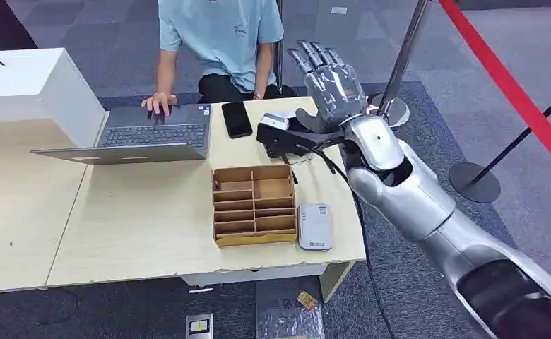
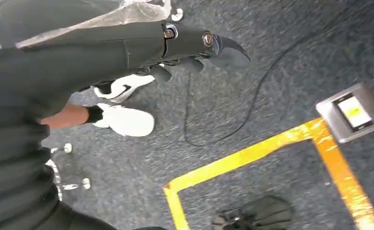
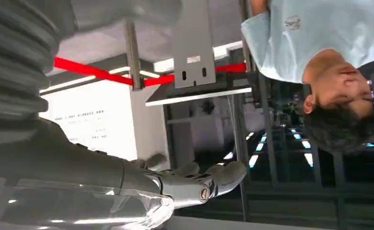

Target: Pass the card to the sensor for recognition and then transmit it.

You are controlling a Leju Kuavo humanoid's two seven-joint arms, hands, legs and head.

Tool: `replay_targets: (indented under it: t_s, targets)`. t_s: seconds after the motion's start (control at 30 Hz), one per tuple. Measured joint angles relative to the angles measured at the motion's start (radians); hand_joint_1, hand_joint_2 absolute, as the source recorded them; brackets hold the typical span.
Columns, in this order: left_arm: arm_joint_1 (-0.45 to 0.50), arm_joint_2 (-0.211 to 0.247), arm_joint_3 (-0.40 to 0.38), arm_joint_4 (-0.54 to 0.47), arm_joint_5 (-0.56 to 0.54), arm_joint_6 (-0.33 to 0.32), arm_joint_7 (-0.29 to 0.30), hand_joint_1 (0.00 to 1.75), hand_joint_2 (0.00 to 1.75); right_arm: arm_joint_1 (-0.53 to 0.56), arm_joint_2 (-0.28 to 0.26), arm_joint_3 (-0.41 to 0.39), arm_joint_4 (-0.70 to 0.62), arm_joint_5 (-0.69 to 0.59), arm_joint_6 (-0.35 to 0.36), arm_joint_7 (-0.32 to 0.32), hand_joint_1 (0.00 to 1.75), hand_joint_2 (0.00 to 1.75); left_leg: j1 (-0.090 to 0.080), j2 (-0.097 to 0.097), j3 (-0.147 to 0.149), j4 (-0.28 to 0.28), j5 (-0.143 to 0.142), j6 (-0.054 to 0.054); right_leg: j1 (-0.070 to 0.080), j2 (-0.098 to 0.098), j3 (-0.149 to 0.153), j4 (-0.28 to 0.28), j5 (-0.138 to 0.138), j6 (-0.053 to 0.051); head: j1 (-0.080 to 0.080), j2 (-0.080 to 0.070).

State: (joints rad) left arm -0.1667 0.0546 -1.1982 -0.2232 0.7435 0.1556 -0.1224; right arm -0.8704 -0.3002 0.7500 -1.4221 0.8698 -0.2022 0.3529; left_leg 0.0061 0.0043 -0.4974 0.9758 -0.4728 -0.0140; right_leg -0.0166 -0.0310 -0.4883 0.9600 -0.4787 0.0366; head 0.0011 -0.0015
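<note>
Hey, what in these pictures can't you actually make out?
- Card: no view shows one in the raised right hand, which is empty.
- Left hand, left wrist view: blurred and dark, so its grip is unclear.

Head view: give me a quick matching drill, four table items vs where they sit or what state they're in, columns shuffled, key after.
Things:
1. laptop
2. black phone
3. white card reader
4. cardboard organizer

Places or states:
A. lying flat between the laptop and the right hand
B. at the table's near right corner, beside the organizer
C. open, with a person's hand on its keyboard
D. middle of the table, divided into compartments

Pairs: 1-C, 2-A, 3-B, 4-D
</note>
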Motion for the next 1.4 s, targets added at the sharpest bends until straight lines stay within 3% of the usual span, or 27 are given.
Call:
replay_targets:
  t_s: [0.1,0.13,0.17,0.2,0.23,0.27,0.3,0.33,0.37,0.4,0.47,0.57,0.73,0.9,0.93,0.97,1.0,1.03,1.1,1.4]
  targets:
    - [-0.006,0.0,0.0,0.0,-0.021,-0.01,0.028,0.0,1.75,0.0,0.01,0.0,0.004,-0.012,-0.003,-0.012,1.55,1.75,0.0,0.0,0.0,0.0,0.0,0.0,0.0,0.0,0.0,0.0,0.0,0.0,0.0,0.0]
    - [-0.006,0.0,0.0,0.0,-0.023,-0.011,0.038,0.0,1.75,0.0,0.014,0.001,0.006,-0.014,-0.005,-0.016,1.43,1.75,0.0,0.0,0.0,0.0,0.0,0.0,0.0,0.0,0.0,0.0,0.0,0.0,0.0,0.0]
    - [-0.006,0.0,0.0,0.0,-0.025,-0.012,0.043,0.0,1.75,0.0,0.021,0.002,0.009,-0.014,-0.01,-0.018,1.12,1.75,0.0,0.0,0.0,0.0,0.0,0.0,0.0,0.0,0.0,0.0,0.0,0.0,0.0,0.0]
    - [-0.005,0.001,0.0,0.0,-0.026,-0.012,0.049,0.0,1.75,0.0,0.027,0.004,0.012,-0.016,-0.013,-0.019,1.06,1.75,0.0,0.0,0.0,0.0,0.0,0.0,0.0,0.0,0.0,0.0,0.0,0.0,0.0,0.0]
    - [-0.004,0.002,0.0,0.0,-0.027,-0.013,0.053,0.0,1.75,0.001,0.034,0.005,0.016,-0.016,-0.016,-0.021,0.75,1.75,0.0,0.0,0.0,0.0,0.0,0.0,0.0,0.0,0.0,0.0,0.0,0.0,0.0,0.0]
    - [-0.002,0.004,0.0,0.0,-0.027,-0.013,0.055,0.0,1.75,0.002,0.041,0.006,0.019,-0.016,-0.018,-0.025,0.7,1.75,0.0,0.0,0.0,0.0,0.0,0.0,0.0,0.0,0.0,0.0,0.0,0.0,0.0,0.0]
    - [0.0,0.006,0.0,0.0,-0.026,-0.012,0.056,0.0,1.75,0.004,0.049,0.008,0.022,-0.016,-0.023,-0.028,0.68,1.75,0.0,0.0,0.0,0.0,0.0,0.0,0.0,0.0,0.0,0.0,0.0,0.0,0.0,0.0]
    - [0.003,0.008,0.0,0.0,-0.025,-0.012,0.056,0.0,1.75,0.008,0.056,0.01,0.025,-0.017,-0.027,-0.03,0.87,1.75,0.001,0.0,0.0,0.0,0.0,0.0,0.001,0.0,0.0,0.0,0.0,0.0,0.0,0.0]
    - [0.007,0.013,0.0,0.0,-0.023,-0.011,0.056,0.0,1.75,0.014,0.063,0.013,0.029,-0.019,-0.03,-0.035,1.62,1.75,0.001,0.0,0.0,0.0,0.0,0.0,0.001,0.0,0.0,0.0,0.0,0.0,0.0,0.0]
    - [0.01,0.016,0.0,0.0,-0.021,-0.01,0.058,0.0,1.75,0.02,0.067,0.016,0.033,-0.02,-0.031,-0.039,1.64,1.75,0.001,0.0,-0.001,0.0,0.0,0.0,0.001,0.0,0.0,0.0,0.0,0.0,0.0,0.0]
    - [0.015,0.023,0.0,0.0,-0.019,-0.01,0.066,0.0,1.75,0.034,0.082,0.024,0.045,-0.021,-0.034,-0.046,1.48,1.75,0.001,0.0,-0.001,0.0,0.0,0.0,0.001,0.0,0.0,0.0,0.0,0.0,0.0,0.0]
    - [0.025,0.032,0.0,0.0,-0.018,-0.01,0.074,0.0,1.75,0.057,0.103,0.035,0.067,-0.031,-0.031,-0.062,1.45,1.75,0.001,0.0,-0.001,0.0,0.0,0.0,0.001,0.0,0.0,0.0,0.0,0.0,0.0,0.0]
    - [0.032,0.041,0.0,0.0,-0.011,-0.01,0.071,0.0,1.75,0.099,0.132,0.054,0.105,-0.073,-0.023,-0.099,1.59,1.75,0.001,0.0,-0.001,0.0,0.0,0.0,0.001,0.0,0.0,0.0,0.0,0.0,0.0,0.0]
    - [0.032,0.042,0.0,0.0,-0.01,0.0,0.046,0.0,1.75,0.145,0.159,0.073,0.155,-0.087,-0.03,-0.129,1.47,1.75,0.001,0.0,-0.001,0.0,0.0,0.0,0.001,0.0,0.0,0.0,0.0,0.0,0.0,0.0]
    - [0.031,0.042,0.001,0.0,-0.01,0.002,0.043,0.0,1.75,0.151,0.162,0.075,0.163,-0.089,-0.032,-0.132,1.38,1.75,0.001,0.0,-0.001,0.0,0.0,0.0,0.001,0.0,0.0,0.0,0.0,0.0,0.0,0.0]
    - [0.031,0.042,0.001,0.0,-0.011,0.005,0.037,0.0,1.75,0.157,0.164,0.077,0.172,-0.091,-0.036,-0.133,0.86,1.75,0.001,0.0,-0.001,0.0,0.0,0.0,0.001,0.0,0.0,0.0,0.0,0.0,0.0,0.0]
    - [0.031,0.042,0.001,0.0,-0.011,0.006,0.034,0.0,1.75,0.163,0.164,0.079,0.179,-0.096,-0.039,-0.133,0.49,1.75,0.001,0.0,-0.001,0.0,0.0,0.0,0.001,0.0,0.0,0.0,0.0,0.0,0.0,0.0]
    - [0.031,0.042,0.001,0.0,-0.013,0.006,0.031,0.0,1.75,0.17,0.164,0.079,0.183,-0.098,-0.043,-0.133,0.47,1.75,0.001,0.0,-0.001,0.0,0.0,0.0,0.001,0.0,0.0,-0.001,0.0,0.0,0.0,0.0]
    - [0.031,0.043,0.001,0.0,-0.014,0.006,0.03,0.0,1.75,0.182,0.164,0.079,0.193,-0.1,-0.048,-0.132,0.61,1.75,0.001,0.0,0.0,0.0,0.0,0.0,0.001,0.0,0.0,-0.001,0.0,0.0,0.0,0.0]
    - [0.036,0.042,0.001,0.0,-0.015,-0.005,0.047,0.0,1.75,0.21,0.154,0.076,0.201,-0.105,-0.046,-0.113,0.65,1.75,0.001,0.0,0.0,0.0,0.0,0.0,0.001,0.0,-0.001,-0.001,0.0,0.0,0.0,0.0]
